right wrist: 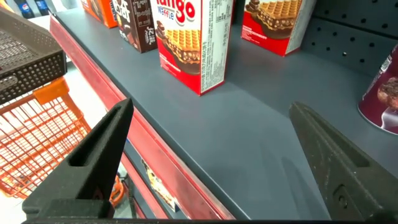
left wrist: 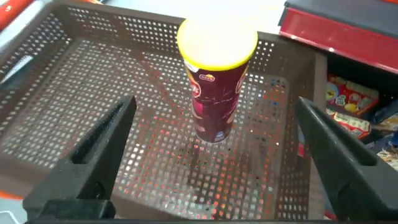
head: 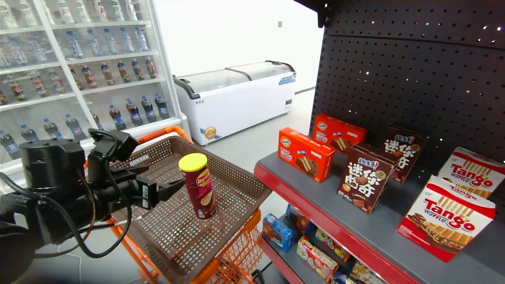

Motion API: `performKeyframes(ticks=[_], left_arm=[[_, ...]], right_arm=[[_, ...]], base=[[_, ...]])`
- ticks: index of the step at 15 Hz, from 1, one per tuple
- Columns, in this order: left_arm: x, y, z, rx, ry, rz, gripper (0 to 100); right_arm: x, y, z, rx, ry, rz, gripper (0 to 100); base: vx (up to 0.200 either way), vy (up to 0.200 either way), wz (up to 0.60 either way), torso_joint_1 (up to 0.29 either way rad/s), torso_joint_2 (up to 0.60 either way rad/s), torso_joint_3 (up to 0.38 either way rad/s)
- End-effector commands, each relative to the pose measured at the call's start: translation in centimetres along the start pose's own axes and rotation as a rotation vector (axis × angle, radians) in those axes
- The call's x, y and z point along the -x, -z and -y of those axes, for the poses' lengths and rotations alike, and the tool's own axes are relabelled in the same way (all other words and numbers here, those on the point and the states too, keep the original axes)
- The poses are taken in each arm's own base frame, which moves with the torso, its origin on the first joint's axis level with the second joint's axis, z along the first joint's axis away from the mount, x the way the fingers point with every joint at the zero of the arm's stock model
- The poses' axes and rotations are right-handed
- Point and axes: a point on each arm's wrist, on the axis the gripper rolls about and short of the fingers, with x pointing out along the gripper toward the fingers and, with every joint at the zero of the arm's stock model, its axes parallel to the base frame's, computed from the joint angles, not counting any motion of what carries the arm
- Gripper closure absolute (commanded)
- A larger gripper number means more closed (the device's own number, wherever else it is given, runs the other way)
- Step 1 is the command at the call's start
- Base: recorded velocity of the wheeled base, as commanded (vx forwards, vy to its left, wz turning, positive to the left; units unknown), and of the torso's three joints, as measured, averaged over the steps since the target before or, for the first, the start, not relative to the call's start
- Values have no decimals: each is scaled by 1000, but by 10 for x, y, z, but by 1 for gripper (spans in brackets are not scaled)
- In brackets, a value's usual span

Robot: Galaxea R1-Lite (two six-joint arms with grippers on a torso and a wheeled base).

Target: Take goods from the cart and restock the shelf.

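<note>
A maroon chips can [head: 199,185] with a yellow lid stands in the brown mesh basket [head: 236,177] on top of the orange cart [head: 232,256]. My left gripper [head: 175,185] is open, close beside the can at mid height. In the left wrist view the can [left wrist: 214,81] stands just beyond the spread fingers [left wrist: 106,143], untouched. My right gripper [right wrist: 211,115] hangs open and empty over the grey shelf board [right wrist: 249,143], near a wafer box [right wrist: 193,37]. The shelf [head: 355,221] stands to the right of the cart.
Orange boxes [head: 305,154], brown biscuit boxes [head: 365,179] and wafer boxes [head: 446,219] line the shelf before a black pegboard [head: 414,71]. A maroon can [right wrist: 382,93] stands at the shelf's near end. Snacks fill the lower shelf [head: 315,256]. A drinks fridge [head: 79,71] and a chest freezer [head: 236,98] stand behind.
</note>
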Motion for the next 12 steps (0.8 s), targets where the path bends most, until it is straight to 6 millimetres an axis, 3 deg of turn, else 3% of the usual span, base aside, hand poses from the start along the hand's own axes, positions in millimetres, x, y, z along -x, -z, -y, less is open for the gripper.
performKeyframes(ticks=[1, 10, 12], left_arm=[[-38, 24, 0, 4, 20, -63, 0], [-103, 58, 7, -13, 58, -52, 0], [-108, 60, 7, -14, 59, -47, 0]], right_arm=[[0, 0, 0, 0, 0, 1, 0], [0, 0, 0, 0, 0, 1, 0], [0, 0, 0, -2, 0, 1, 0]], base=[[0, 0, 0, 0, 0, 0], [0, 0, 0, 0, 0, 0], [0, 0, 0, 0, 0, 0]])
